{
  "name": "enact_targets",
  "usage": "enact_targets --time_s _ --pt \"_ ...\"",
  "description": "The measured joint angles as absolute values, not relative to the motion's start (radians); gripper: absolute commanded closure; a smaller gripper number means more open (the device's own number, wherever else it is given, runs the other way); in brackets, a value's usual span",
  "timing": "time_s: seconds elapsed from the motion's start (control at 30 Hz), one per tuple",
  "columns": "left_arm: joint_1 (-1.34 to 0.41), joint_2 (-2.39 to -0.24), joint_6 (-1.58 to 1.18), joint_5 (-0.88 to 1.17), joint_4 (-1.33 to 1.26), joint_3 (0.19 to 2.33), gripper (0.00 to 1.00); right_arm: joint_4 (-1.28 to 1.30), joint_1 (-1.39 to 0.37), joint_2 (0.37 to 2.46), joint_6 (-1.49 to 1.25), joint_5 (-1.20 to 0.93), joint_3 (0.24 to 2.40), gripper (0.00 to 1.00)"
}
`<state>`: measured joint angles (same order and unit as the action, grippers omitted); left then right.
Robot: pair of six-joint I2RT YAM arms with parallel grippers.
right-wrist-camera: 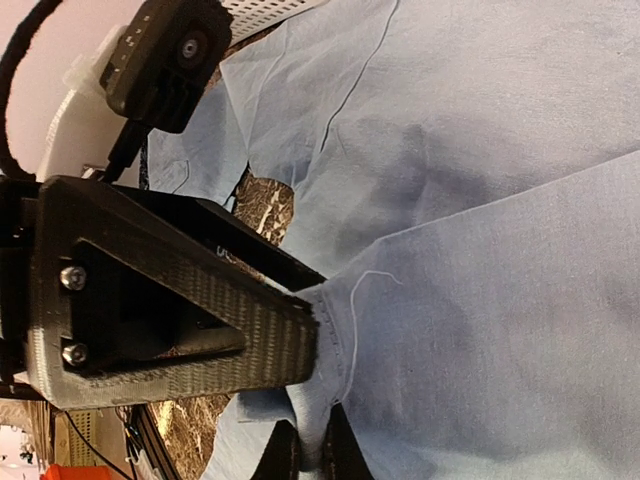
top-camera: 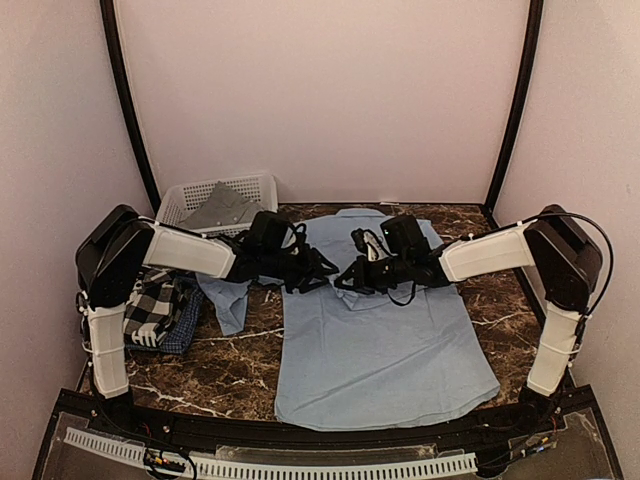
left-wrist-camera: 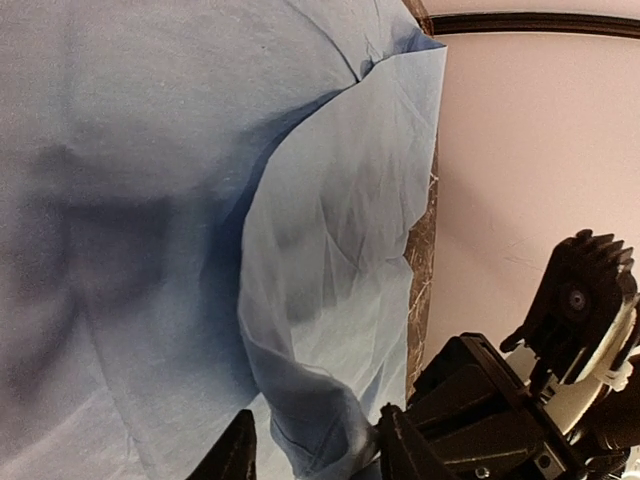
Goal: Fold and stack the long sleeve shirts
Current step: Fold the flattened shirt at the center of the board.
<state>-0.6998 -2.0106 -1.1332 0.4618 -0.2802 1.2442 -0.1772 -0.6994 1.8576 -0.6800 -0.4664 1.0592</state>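
The light blue shirt lies flat, creased — right hand pinches a fold (left hand straddles cloth, grip unclear).

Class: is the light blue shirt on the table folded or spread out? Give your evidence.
Mostly spread: the light blue shirt lies flat across the table; only one edge is pinched in the right gripper.

The shirt is matt cloth, the tabletop glossy marble.
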Motion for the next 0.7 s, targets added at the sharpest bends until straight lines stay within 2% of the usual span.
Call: enact_targets --time_s 0.07,0.13,0.17,0.23,0.33,0.43,0.57,0.7 --pt "-0.704 -2.025 -1.128 0.462 -0.260 1.258 0.66 -0.175 -0.701 1.858 -0.678 -0.463 1.059 0.94" --pt "-0.707 -2.035 -1.122 0.464 -0.242 1.274 0.78 -0.168 -0.702 1.860 -0.675 -0.455 1.059 0.92" --pt "-0.707 -2.035 -1.118 0.463 -0.235 1.279 0.88 -0.166 -0.703 1.861 -0.673 -0.452 1.059 0.88" --pt "-0.710 -2.035 -1.119 0.464 -0.228 1.288 0.98 -0.162 -0.706 1.863 -0.666 -0.448 1.060 0.76" --pt "-0.712 -2.037 -1.102 0.463 -0.214 1.304 1.00 -0.152 -0.709 1.863 -0.659 -0.430 1.060 0.57" --pt "-0.712 -2.038 -1.079 0.459 -0.177 1.330 1.00 -0.121 -0.710 1.853 -0.653 -0.393 1.060 0.44" --pt "-0.710 -2.038 -1.039 0.444 -0.126 1.377 1.00 -0.049 -0.710 1.779 -0.635 -0.307 1.032 0.34" --pt "-0.696 -2.038 -0.995 0.429 -0.095 1.405 1.00 0.023 -0.706 1.630 -0.636 -0.210 0.936 0.32"
